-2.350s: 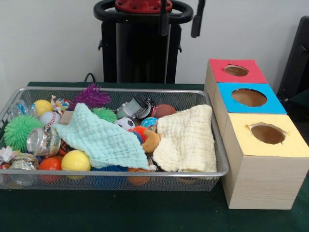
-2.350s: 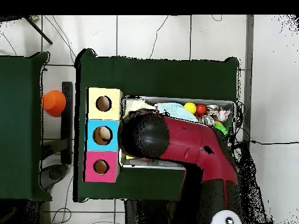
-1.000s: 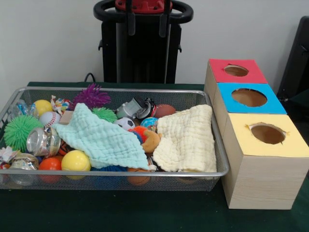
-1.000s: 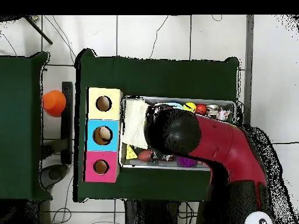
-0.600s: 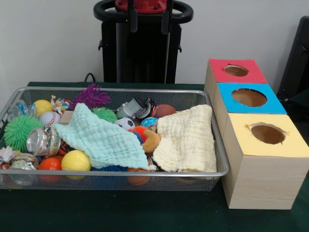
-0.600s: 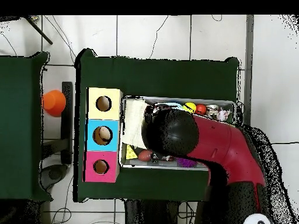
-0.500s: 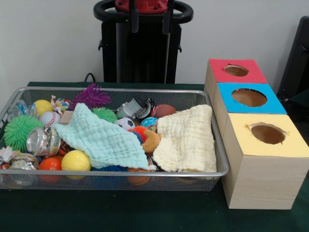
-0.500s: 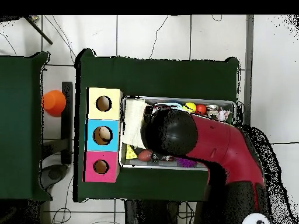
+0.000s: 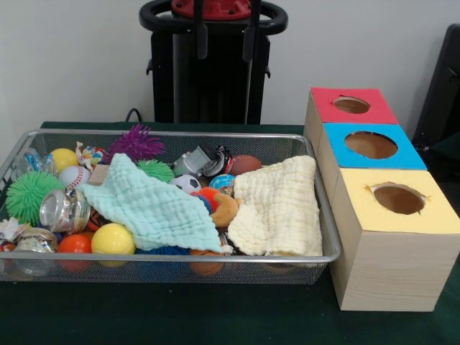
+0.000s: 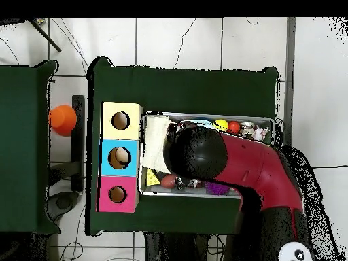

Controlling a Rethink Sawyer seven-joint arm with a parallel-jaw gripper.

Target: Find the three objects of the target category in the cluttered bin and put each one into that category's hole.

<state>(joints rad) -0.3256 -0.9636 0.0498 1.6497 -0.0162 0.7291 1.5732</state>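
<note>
gripper (image 9: 226,44) is seen high at the top of the front view, above the far rim of the wire bin (image 9: 180,256). two dark fingers (image 9: 202,32) hang down with a wide gap between them, nothing held. no contact with any object; bin contents sit well below the tips.

in the overhead view the arm (image 10: 251,166) covers the middle of the bin; the gripper itself is hidden under the black wrist housing.

bin contents, front view: mint cloth (image 9: 151,206) draped over the middle, cream cloth (image 9: 277,207) bunched at the end nearest the boxes. between the cloths a soccer-pattern ball (image 9: 188,183), a blue patterned ball (image 9: 222,182) and an orange plush toy (image 9: 223,209) are partly exposed. behind them a crushed grey can (image 9: 194,161) and a brown football (image 9: 246,164) lie roughly beneath the fingers. purple spiky ball (image 9: 136,143) and small green spiky ball (image 9: 156,169) sit toward the far rim. at the other end: large green spiky ball (image 9: 30,194), baseball (image 9: 73,176), yellow ball (image 9: 113,239), orange ball (image 9: 74,244), clear can (image 9: 63,210).

target category cannot be told from the pictures.

three boxes stand in a row just beside the bin: red box (image 9: 350,106), blue box (image 9: 371,146), yellow box (image 9: 397,198), each with a round hole on top. in the overhead view something pale is seen inside the blue box's hole (image 10: 120,158).
</note>
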